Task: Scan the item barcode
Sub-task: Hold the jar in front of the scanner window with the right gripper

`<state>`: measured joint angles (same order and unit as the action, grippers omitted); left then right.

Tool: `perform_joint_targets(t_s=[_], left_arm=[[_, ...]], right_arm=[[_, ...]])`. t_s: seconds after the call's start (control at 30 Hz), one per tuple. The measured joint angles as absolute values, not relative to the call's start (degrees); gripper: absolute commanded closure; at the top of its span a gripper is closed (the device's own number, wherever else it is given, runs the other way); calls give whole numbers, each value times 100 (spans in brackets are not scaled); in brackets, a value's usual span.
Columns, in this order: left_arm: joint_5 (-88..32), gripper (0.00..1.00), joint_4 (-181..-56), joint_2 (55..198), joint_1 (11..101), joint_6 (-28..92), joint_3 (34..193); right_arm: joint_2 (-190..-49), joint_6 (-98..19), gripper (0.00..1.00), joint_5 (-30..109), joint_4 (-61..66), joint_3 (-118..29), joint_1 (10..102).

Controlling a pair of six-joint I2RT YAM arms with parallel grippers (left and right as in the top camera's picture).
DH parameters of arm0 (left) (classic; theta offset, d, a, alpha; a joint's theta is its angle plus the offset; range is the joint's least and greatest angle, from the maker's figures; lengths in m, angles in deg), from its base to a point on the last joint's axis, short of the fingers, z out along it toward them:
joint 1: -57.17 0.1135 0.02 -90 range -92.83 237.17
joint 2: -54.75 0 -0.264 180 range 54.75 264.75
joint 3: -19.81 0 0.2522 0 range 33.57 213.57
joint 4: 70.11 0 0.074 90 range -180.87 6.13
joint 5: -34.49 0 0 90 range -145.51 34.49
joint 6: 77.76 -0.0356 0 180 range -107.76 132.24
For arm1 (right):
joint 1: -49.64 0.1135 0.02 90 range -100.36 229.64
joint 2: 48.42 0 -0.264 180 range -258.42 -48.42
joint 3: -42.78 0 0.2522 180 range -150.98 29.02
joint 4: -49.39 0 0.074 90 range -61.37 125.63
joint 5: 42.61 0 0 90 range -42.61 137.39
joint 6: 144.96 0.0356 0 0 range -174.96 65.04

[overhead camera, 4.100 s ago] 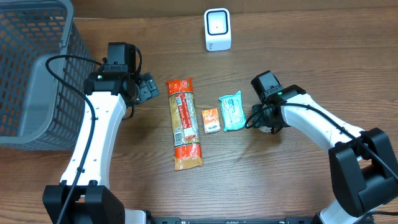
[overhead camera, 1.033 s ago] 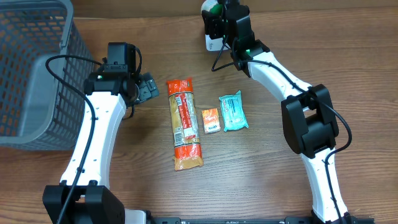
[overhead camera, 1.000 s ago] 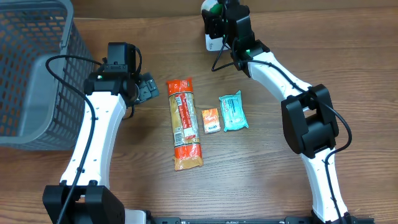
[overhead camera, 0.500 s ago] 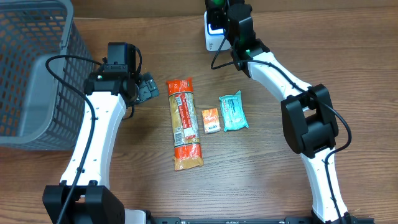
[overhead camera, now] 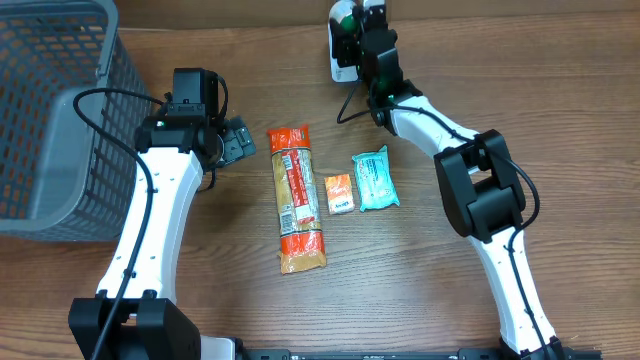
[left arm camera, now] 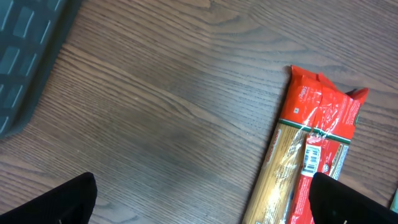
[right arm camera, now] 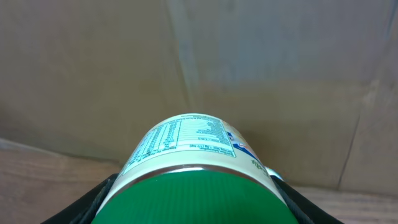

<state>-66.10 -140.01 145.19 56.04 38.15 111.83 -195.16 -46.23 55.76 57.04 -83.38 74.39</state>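
Right arm's elbow has swung in over the last second, and the right gripper (overhead camera: 352, 28), clamped on the green-lidded tub (right arm camera: 189, 146), now sits right over the scanner (overhead camera: 340, 66) at the far edge of the tabletop (overhead camera: 420, 290). My guess is it's hunting for the barcode angle. That arm is stretched way forward. The left gripper (overhead camera: 238, 141) hangs wide apart beside the pasta packet (overhead camera: 296, 198).

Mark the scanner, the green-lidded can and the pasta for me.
scanner (overhead camera: 335, 64): overhead view, its white left edge.
can (right arm camera: 194, 140): right wrist view, the printed label above the green lid.
pasta (overhead camera: 297, 200): overhead view, middle of the pack.
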Motion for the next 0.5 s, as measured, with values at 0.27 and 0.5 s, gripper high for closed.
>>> perform_joint_targets(t_s=[0.27, 0.5], left_arm=[[-6610, 0, -14001, 14519, 5604, 3815, 11183], [-6610, 0, -14001, 14519, 5604, 3815, 11183]], right_arm=[[-19546, -4620, 78, 5580, 5796, -8338, 7439], [-19669, -4625, 78, 5578, 6045, -8338, 7439]])
